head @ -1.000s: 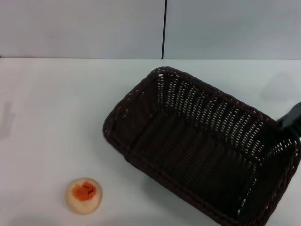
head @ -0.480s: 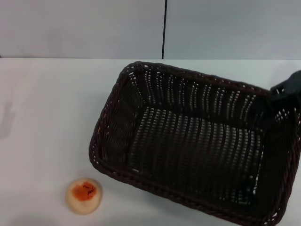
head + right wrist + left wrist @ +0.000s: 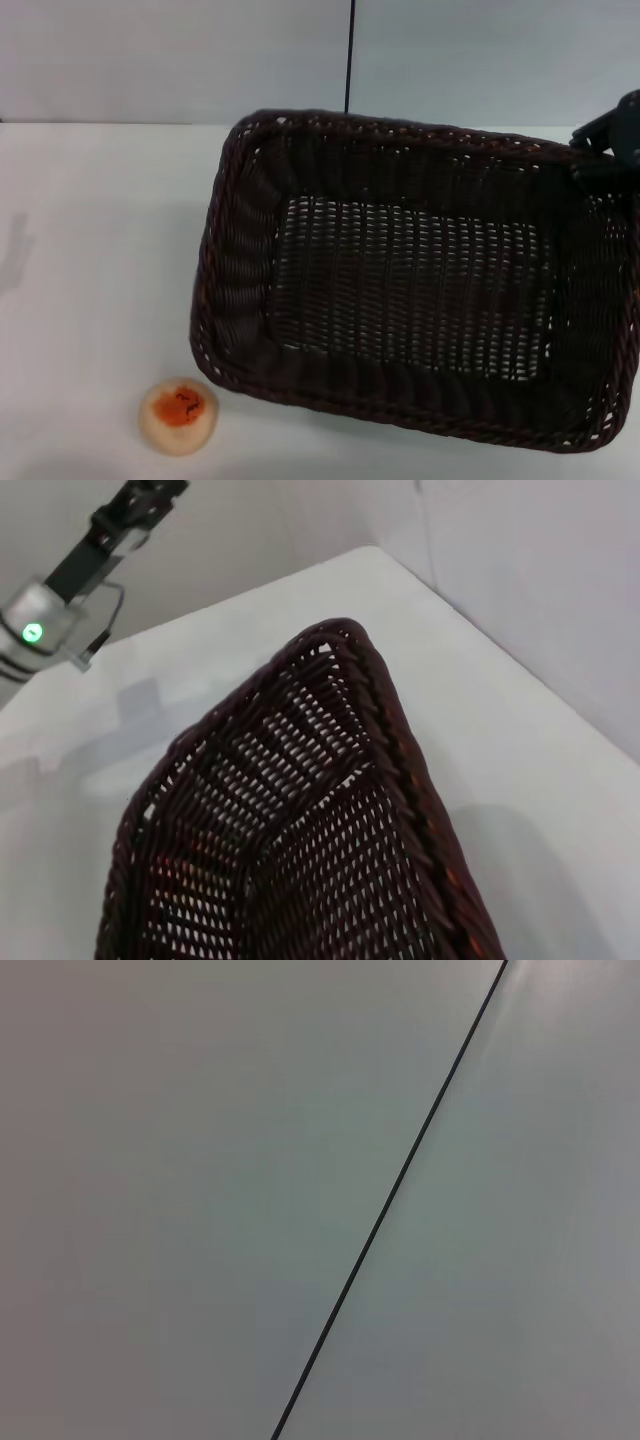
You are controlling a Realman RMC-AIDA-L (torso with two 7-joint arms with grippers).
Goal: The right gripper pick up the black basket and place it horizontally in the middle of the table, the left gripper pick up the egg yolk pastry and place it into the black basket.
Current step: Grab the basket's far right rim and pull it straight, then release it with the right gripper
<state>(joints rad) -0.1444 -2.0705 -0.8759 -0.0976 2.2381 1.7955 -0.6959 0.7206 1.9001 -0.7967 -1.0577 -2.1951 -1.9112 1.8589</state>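
We record a pale grey wall (image 3: 170,60) behind the work area, unmarked. A thin black vertical seam (image 3: 349,55) divides it into two panels. The same seam (image 3: 390,1195) crosses the left wrist view diagonally. The right wrist view shows a light wall (image 3: 520,570) meeting at a corner.

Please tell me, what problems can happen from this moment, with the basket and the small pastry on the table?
1. The right gripper is at only the far right corner of the black basket, so the basket may tilt or slip from that one-corner hold.
2. The basket's near left corner lies close to the egg yolk pastry; a further move that way could push the pastry along the table.
3. The basket reaches the right edge of the head view, so it may end up off-centre.
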